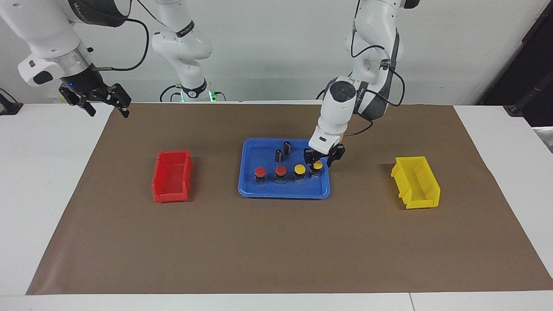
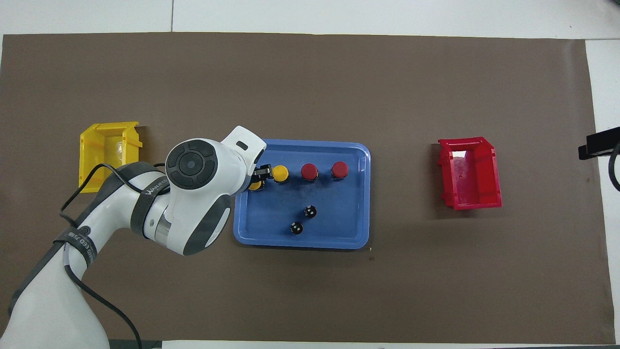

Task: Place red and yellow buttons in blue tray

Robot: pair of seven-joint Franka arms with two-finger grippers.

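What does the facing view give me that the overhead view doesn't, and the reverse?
Facing only: the right gripper waiting raised at its own end, and the left gripper at the end yellow button.

Overhead only: the left arm covers most of that button, and the insides of the yellow bin and red bin show.

Both: four buttons and two dark cylinders in the blue tray.

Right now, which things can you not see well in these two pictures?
- The yellow button at the left gripper: the overhead view shows only an edge, the left arm covers it.
- Whether that gripper grips the button: too small in the facing view.
- The right gripper: outside the overhead view.
- The yellow bin inside: glare in the overhead view.
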